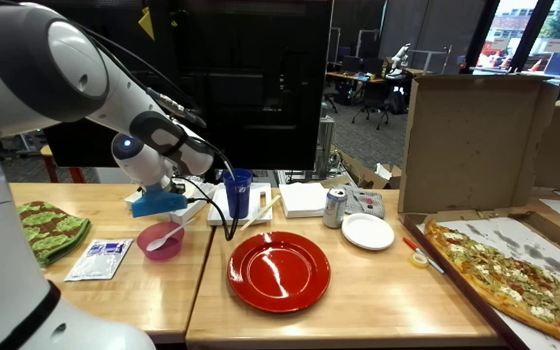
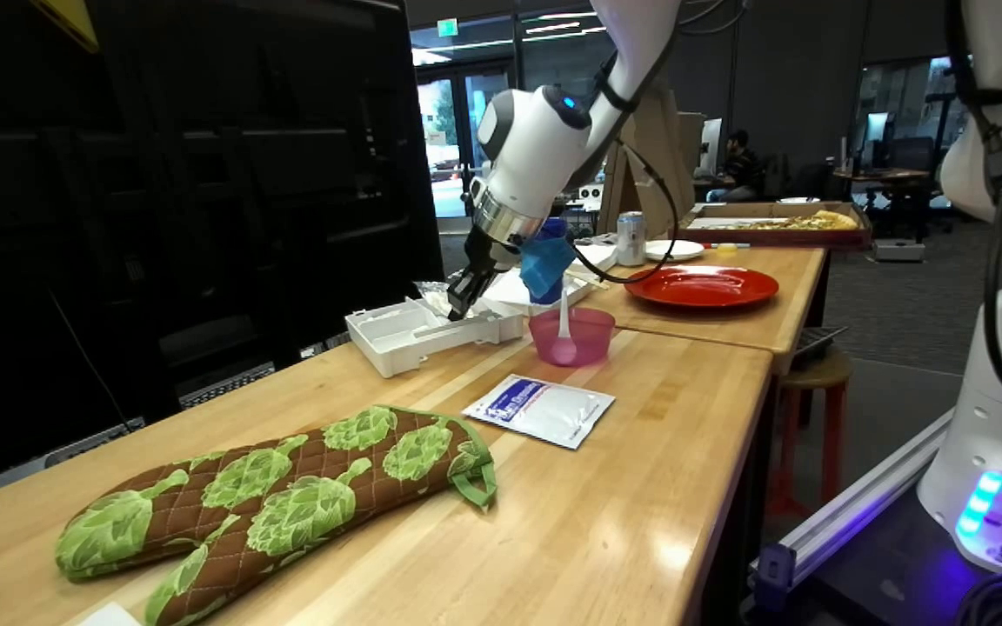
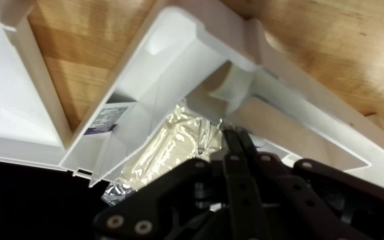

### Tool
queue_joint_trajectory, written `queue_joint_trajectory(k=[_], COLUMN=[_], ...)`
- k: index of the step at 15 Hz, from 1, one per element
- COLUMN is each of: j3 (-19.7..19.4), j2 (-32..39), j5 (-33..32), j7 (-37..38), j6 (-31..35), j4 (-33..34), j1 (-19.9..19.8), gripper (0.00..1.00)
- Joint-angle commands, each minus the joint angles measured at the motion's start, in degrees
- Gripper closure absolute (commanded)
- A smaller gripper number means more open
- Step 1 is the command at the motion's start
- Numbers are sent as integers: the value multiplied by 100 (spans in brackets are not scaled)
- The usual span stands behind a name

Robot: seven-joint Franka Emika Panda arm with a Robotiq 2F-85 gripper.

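Shiny packet (image 3: 158,150), inside white case (image 3: 152,76), toward that case's left wall (wrist view) from end effector (image 3: 237,133); long axis roughly parallel to wall. Fingers together, nothing visibly held; contact unclear.

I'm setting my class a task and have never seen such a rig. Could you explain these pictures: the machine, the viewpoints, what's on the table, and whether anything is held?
The machine is a white jointed robot arm ending in a black hand with two fingers. Two pictures come from cameras outside the robot; the third comes from a camera on its wrist, so it shows the hand close up, over an open white box with a shiny packet in it.

On the wooden table are also an oven mitt, a flat sachet, a pink bowl with a white spoon, a red plate, a drinks can, and a pizza in an open cardboard box.

The fingers are close together near the packet; their tips are too blurred to tell whether they hold anything.
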Motion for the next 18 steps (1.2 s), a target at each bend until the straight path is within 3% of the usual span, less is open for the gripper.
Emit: queue_joint_trajectory(k=[1, 12, 18], j3=[-1, -303, -684], j2=[74, 280, 538], j5=[-274, -409, -454], j7=[242, 290, 266], j6=[65, 60, 31], j4=[111, 366, 256], j1=[24, 375, 895], gripper=[99, 99, 99])
